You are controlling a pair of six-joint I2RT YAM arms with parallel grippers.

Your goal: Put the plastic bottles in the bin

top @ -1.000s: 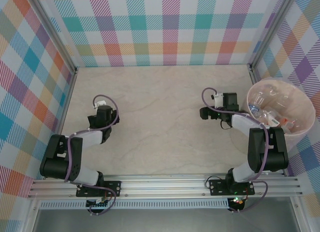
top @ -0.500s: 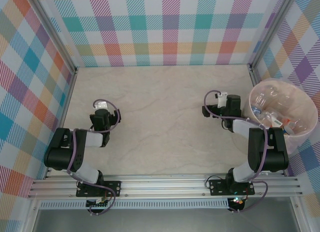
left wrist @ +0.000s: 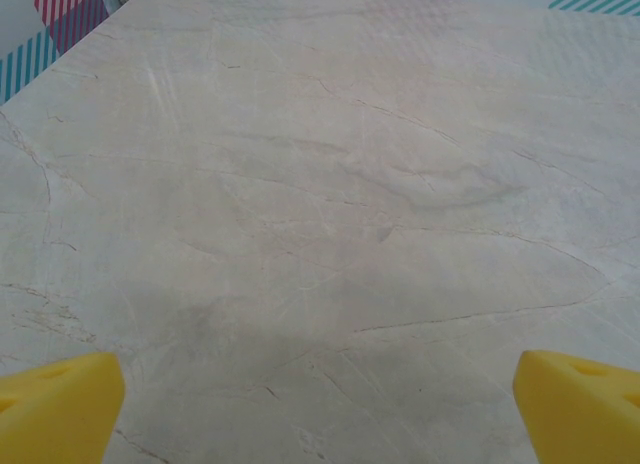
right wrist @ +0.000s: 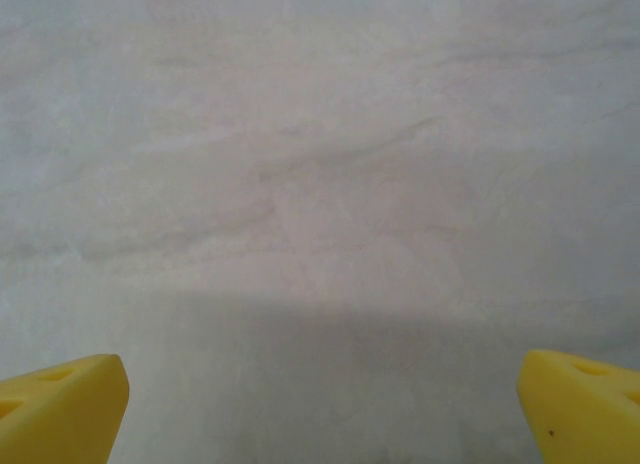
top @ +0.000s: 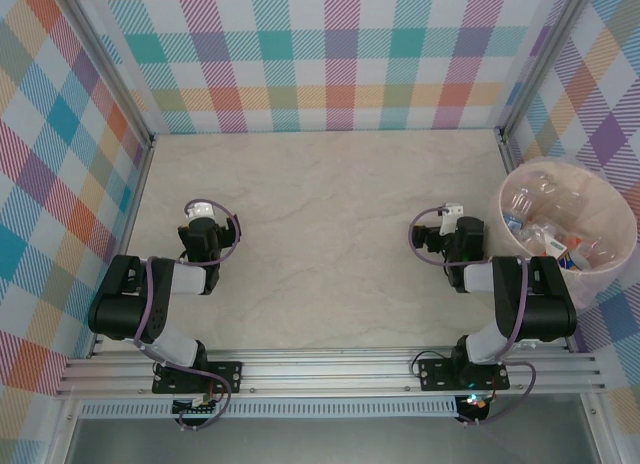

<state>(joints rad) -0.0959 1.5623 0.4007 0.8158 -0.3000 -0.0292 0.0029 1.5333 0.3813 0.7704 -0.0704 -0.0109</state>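
Note:
The pale pink bin (top: 624,246) stands at the table's right edge, holding several clear plastic bottles (top: 548,235) with coloured labels and caps. My right gripper (top: 452,226) hovers low over bare table just left of the bin, apart from it. In the right wrist view the right gripper (right wrist: 320,409) is open, with its yellow fingertips (right wrist: 60,404) wide apart and only marble tabletop between them. My left gripper (top: 202,220) sits over the left side of the table. It is open too (left wrist: 320,404), and nothing lies between its yellow pads (left wrist: 60,404).
Checked walls enclose the pale marble table (top: 320,234) on three sides, and metal posts stand at the back corners. An aluminium rail (top: 330,369) carrying both arm bases runs along the near edge.
The right gripper has turned somewhat, staying nearly in place beside the bin. The left gripper folded in a little early on, then held still.

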